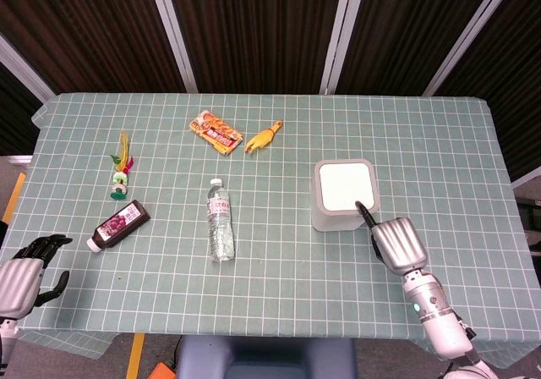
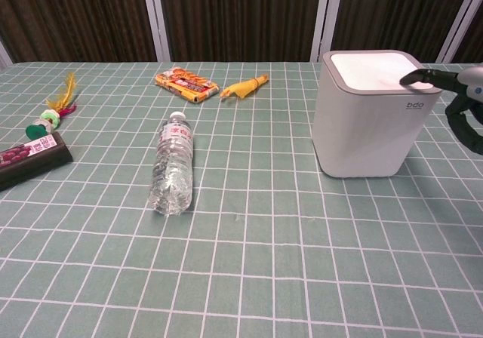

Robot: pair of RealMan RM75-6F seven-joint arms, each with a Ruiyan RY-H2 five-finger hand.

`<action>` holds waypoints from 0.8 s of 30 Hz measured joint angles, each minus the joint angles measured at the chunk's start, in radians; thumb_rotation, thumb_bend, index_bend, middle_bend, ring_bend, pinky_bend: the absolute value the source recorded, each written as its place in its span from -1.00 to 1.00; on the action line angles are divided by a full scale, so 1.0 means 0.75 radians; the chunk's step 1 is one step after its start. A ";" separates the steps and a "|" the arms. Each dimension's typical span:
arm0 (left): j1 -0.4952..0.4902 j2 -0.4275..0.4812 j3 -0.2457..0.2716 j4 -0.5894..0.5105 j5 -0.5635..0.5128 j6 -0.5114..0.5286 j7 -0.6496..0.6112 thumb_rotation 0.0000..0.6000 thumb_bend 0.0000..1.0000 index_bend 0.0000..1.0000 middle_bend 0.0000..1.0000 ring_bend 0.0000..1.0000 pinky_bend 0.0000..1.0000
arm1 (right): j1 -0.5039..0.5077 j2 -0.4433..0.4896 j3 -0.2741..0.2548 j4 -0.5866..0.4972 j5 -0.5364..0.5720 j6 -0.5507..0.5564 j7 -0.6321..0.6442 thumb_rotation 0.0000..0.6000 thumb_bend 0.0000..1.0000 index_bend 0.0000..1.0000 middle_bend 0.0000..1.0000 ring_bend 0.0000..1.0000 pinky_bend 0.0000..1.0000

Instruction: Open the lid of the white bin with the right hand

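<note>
Head view: right robot hand [image 1: 396,242], one fingertip [image 1: 358,206] extended, others curled, on closed white bin [image 1: 344,194] lid.

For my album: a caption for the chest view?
Right hand points one finger over the shut white bin.

- The letters "bdo" are printed in small grey type on the front wall of the white bin [image 2: 367,123].
- No other text can be read.
</note>
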 measured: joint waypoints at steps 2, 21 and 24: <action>0.000 -0.001 -0.001 0.001 -0.001 0.001 0.000 1.00 -0.10 -0.57 -0.62 -0.65 -0.35 | 0.007 0.005 -0.007 -0.002 0.009 -0.011 0.009 1.00 0.54 -0.75 0.58 0.65 0.60; -0.001 0.000 -0.003 0.003 -0.007 -0.001 -0.006 1.00 -0.10 -0.57 -0.62 -0.64 -0.35 | 0.064 -0.011 -0.034 0.052 0.092 -0.047 0.041 1.00 0.55 -0.74 0.58 0.65 0.60; -0.002 0.000 -0.003 0.003 -0.009 -0.004 -0.007 1.00 -0.11 -0.57 -0.62 -0.64 -0.35 | 0.063 -0.015 -0.033 0.052 0.073 -0.021 0.053 1.00 0.54 -0.76 0.58 0.65 0.60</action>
